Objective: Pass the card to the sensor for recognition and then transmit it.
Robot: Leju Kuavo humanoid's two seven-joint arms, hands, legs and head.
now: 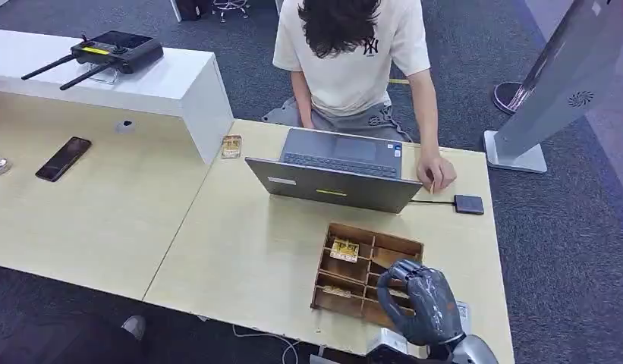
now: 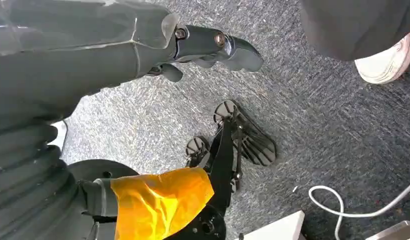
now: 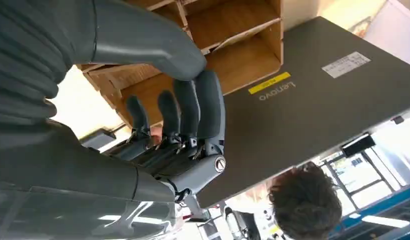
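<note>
The right robot hand [image 1: 419, 302] is hovering over the near right corner of the wooden tray [image 1: 335, 297], its fingers [image 3: 187, 107] curled in together with nothing visible between them. Inside the tray, one card [image 1: 344, 249] is lying in a far compartment and another card [image 1: 338, 290] in a nearer one. Beyond the tray, a grey laptop [image 1: 335, 184] is standing open on the table [image 1: 240, 250], with a person [image 1: 353, 53] sitting behind it. The small dark sensor [image 1: 469, 204] is resting past the tray's far right corner, beside the laptop. The left robot hand [image 2: 212, 45] is hanging over the carpet [image 2: 317, 115], fingers open and holding nothing.
</note>
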